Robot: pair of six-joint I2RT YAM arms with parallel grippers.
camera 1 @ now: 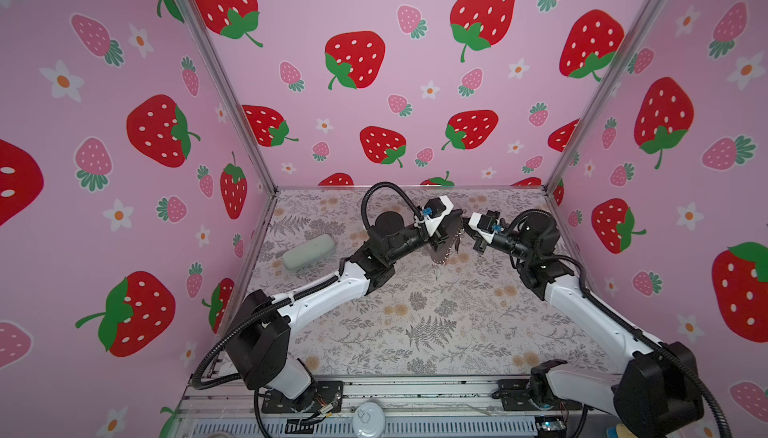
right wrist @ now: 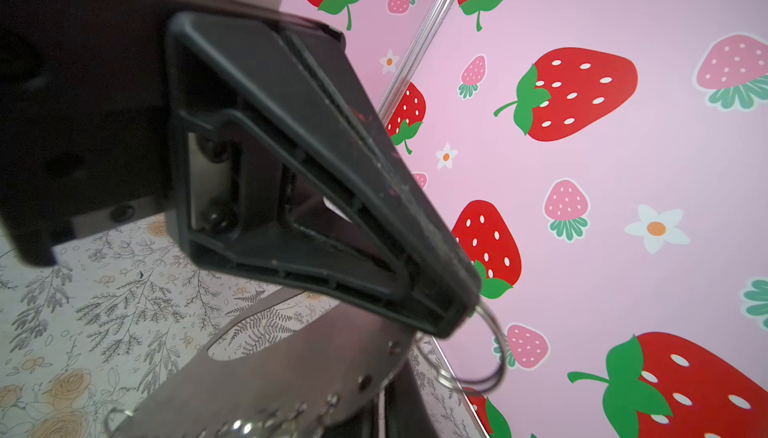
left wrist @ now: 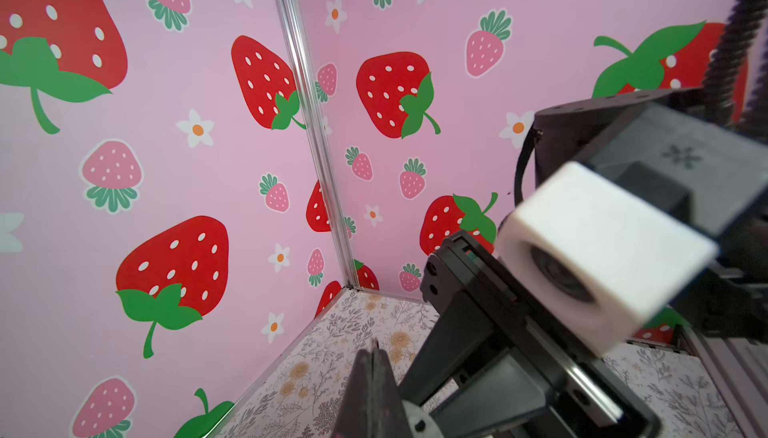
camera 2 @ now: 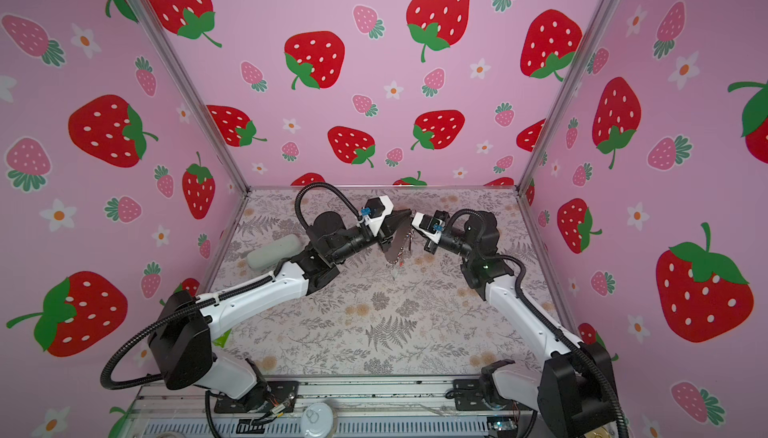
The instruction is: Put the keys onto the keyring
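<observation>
Right gripper (right wrist: 459, 317) clamped shut on keyring (right wrist: 494, 348), strap (camera 2: 394, 245) dangling below; left gripper (left wrist: 374, 369) closed beside it, hold unclear. Keys not distinguishable. Risk: keyring slips from thin pinch, drops to tabletop (camera 1: 415, 311)

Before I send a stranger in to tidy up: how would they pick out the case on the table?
Find the floral table and its left edge under the strawberry wall. The case lies flat there, alone. It is a pale grey-green rounded oblong, unlike the brown-strapped keyring dangling farther right.
</observation>
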